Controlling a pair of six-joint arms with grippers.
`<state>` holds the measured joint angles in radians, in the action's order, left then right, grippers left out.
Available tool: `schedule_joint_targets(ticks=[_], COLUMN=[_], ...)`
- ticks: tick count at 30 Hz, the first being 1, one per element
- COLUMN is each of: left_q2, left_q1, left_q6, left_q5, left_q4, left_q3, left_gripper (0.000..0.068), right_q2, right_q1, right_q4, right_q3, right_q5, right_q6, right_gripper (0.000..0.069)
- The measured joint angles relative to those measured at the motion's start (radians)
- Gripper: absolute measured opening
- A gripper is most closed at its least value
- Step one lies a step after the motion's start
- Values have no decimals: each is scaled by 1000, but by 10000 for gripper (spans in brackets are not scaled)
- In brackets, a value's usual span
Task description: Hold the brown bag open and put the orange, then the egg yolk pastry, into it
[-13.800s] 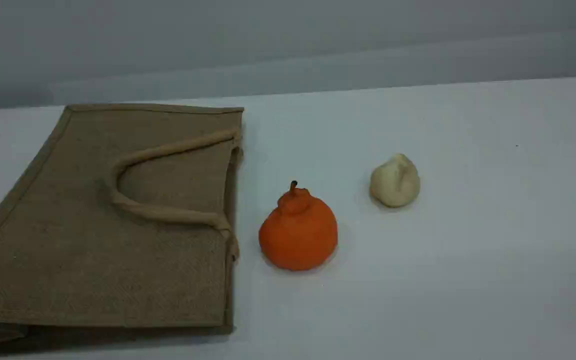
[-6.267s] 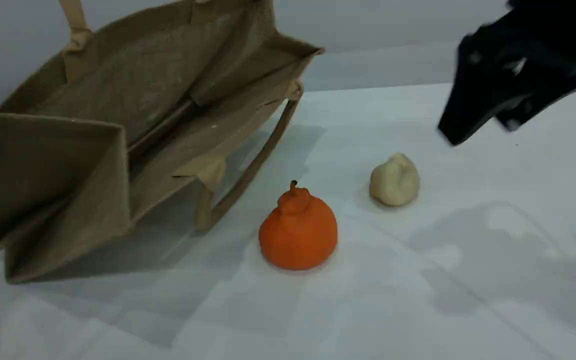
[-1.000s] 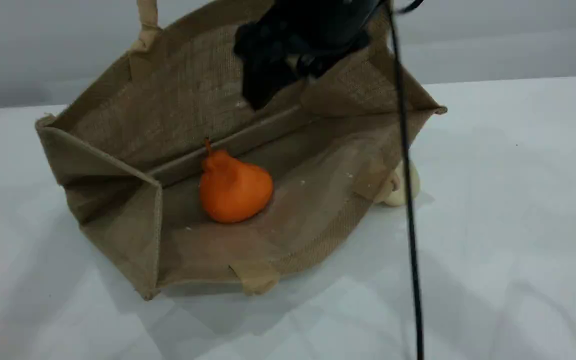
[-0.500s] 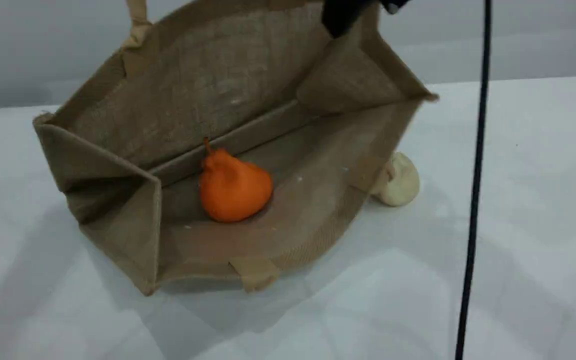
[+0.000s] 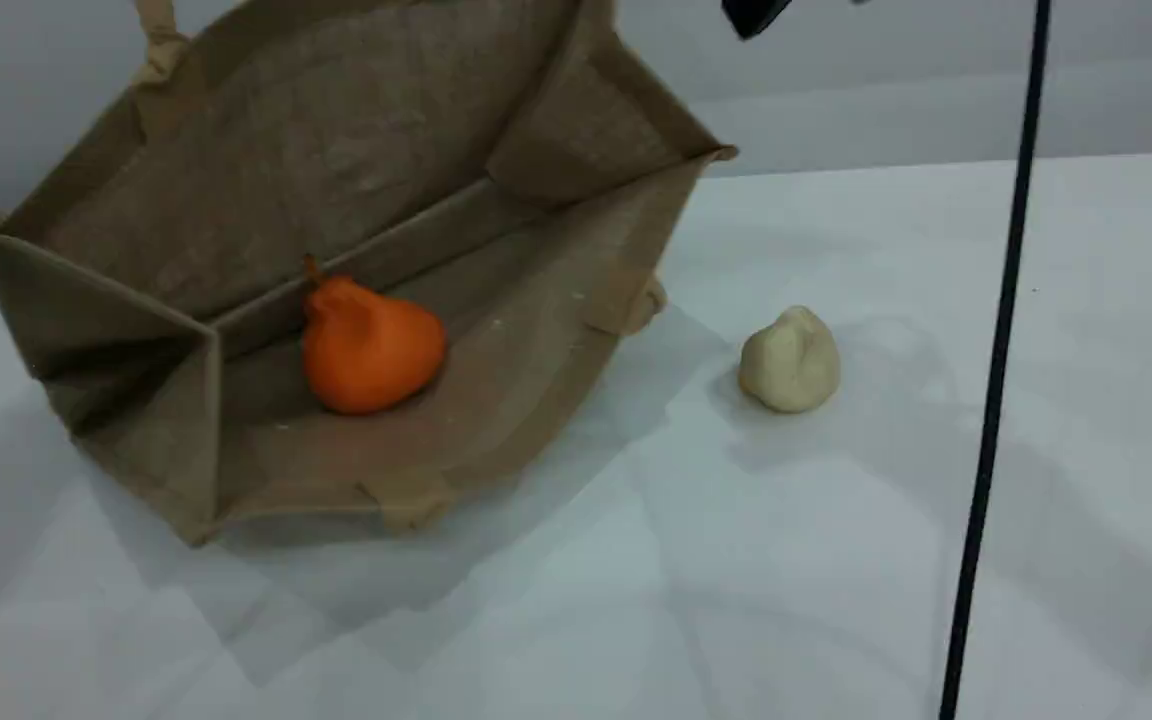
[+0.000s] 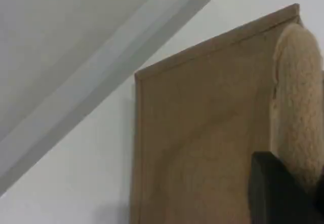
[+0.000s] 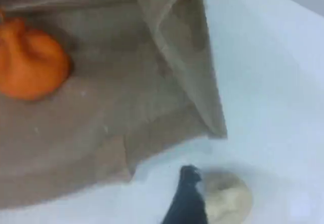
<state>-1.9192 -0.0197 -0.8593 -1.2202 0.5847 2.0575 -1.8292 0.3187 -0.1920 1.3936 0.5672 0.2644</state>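
Note:
The brown bag (image 5: pixel 356 150) lies tilted with its mouth wide open toward the camera. One of its padded handles (image 5: pixel 158 30) runs up out of the scene view. The orange (image 5: pixel 371 345) rests inside on the bag's lower wall and shows again in the right wrist view (image 7: pixel 30 64). The egg yolk pastry (image 5: pixel 789 360) sits on the table to the right of the bag, clear of it. My left gripper (image 6: pixel 283 193) is shut on the bag's padded handle (image 6: pixel 298 97). My right gripper (image 5: pixel 756 12) hangs open and empty high above, and its fingertip (image 7: pixel 187 198) appears just left of the pastry (image 7: pixel 228 198).
A thin black cable (image 5: pixel 996 350) hangs down across the right side of the scene view. The white table (image 5: pixel 836 560) runs wide in front of and to the right of the pastry. A grey wall stands behind.
The bag, with the orange inside, has slid left, uncovering the pastry fully. My right gripper has moved right to the top edge.

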Motion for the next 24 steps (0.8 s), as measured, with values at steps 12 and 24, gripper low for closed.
schedule_joint_targets(ticks=[12,24], left_q2=[0,0], left_q1=[-1,-1], left_q6=[-3,-3], left_q5=[-1,-1], left_q4=[2,50], left_q3=[0,0], left_gripper=[81,81], right_q2=[-192,-269], right_q1=[-2,-4], right_q4=[14,12], right_q3=[0,0], right_q5=[-5,-1], right_q6=[-1,-55], right_gripper=[545,545])
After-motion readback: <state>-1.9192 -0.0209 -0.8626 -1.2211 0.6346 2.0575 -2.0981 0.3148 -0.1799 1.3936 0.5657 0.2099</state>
